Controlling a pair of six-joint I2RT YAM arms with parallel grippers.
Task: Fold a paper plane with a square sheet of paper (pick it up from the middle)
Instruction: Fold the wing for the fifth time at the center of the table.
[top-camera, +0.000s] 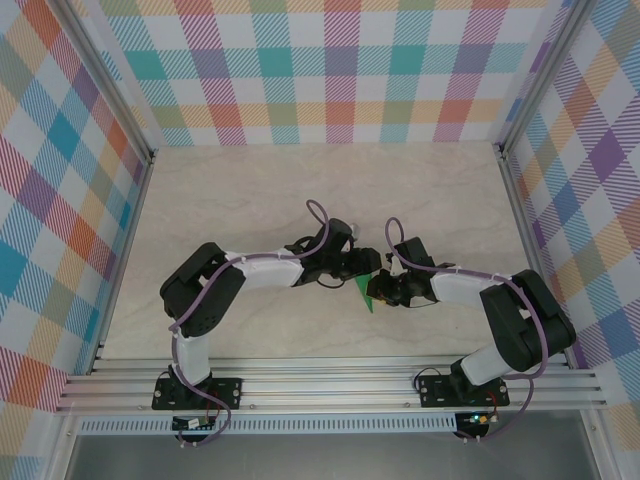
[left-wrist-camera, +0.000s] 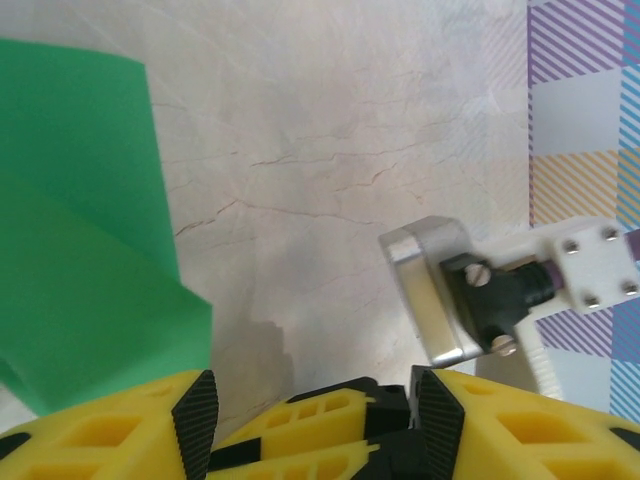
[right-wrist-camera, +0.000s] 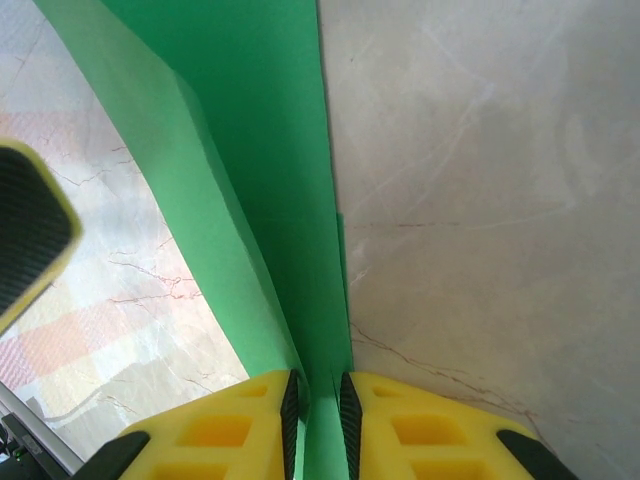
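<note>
Your R gripper (right-wrist-camera: 320, 392) pinches the paper (right-wrist-camera: 255, 150) btwn near-closed fingers; L gripper (left-wrist-camera: 316, 405) gapes wide, paper just outside its fingers.

Right tool (right-wrist-camera: 318, 405) tight on folded green paper (right-wrist-camera: 250, 150), pale marbled table (right-wrist-camera: 480, 200) beneath.

- Your top external camera looked down from above and behind the arms, far enough back to hold the whole table (top-camera: 300, 190), with the bases along the frame's bottom edge.
- Your left wrist camera sat close behind the left gripper (left-wrist-camera: 305, 405), facing the tabletop.
- Your right wrist camera sat even closer behind the right gripper (right-wrist-camera: 320, 400).
- All three views shared the green paper (top-camera: 365, 291).
</note>
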